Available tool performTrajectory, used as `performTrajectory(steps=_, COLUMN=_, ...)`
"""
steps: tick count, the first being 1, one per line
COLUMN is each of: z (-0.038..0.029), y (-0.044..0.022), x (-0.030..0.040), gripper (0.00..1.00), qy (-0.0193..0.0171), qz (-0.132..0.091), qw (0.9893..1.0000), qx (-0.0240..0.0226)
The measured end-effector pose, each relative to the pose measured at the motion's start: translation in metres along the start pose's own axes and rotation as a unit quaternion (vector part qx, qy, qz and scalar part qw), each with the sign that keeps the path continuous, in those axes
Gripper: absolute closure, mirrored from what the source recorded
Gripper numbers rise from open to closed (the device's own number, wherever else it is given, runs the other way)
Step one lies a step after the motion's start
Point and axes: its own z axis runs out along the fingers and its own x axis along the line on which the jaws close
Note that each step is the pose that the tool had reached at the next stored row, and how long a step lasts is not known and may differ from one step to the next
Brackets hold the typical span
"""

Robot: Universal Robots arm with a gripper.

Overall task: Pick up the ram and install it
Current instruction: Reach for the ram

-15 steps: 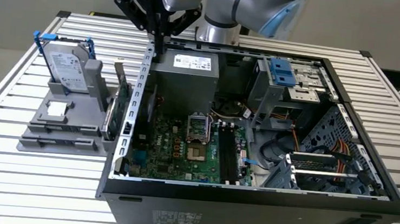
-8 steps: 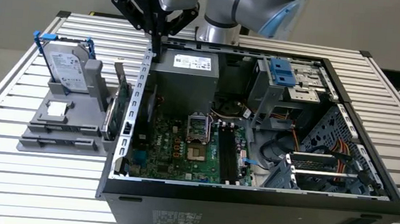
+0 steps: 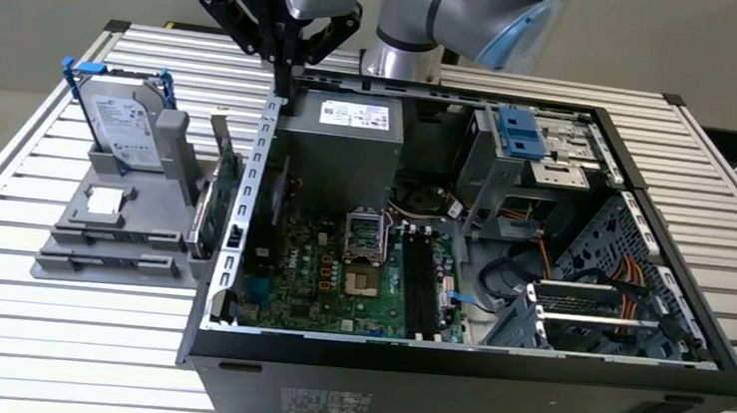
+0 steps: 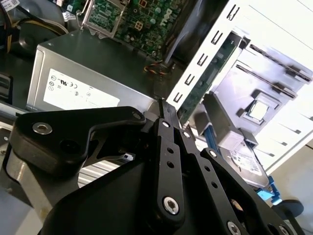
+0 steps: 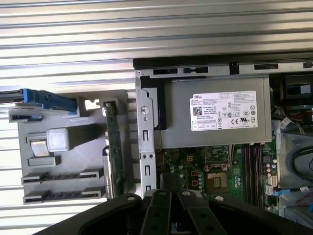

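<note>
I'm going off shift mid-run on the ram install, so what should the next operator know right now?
The hand is shut, with nothing visibly held, and hovers over the case rim near the power supply.
The ram is not in the hand; whether the motherboard's black slots hold it is too small to tell.
A hard drive and a green card stand in the grey rack beside the case.
Done: nothing confirmable. Left, as far as shows: pick-up and install.
</note>
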Motion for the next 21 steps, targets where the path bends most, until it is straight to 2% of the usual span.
performTrajectory(steps=21, z=0.0000, y=-0.0004, x=0.0059, gripper=1.00, qy=0.0013, qz=0.000, qw=1.0000, qx=0.0001)
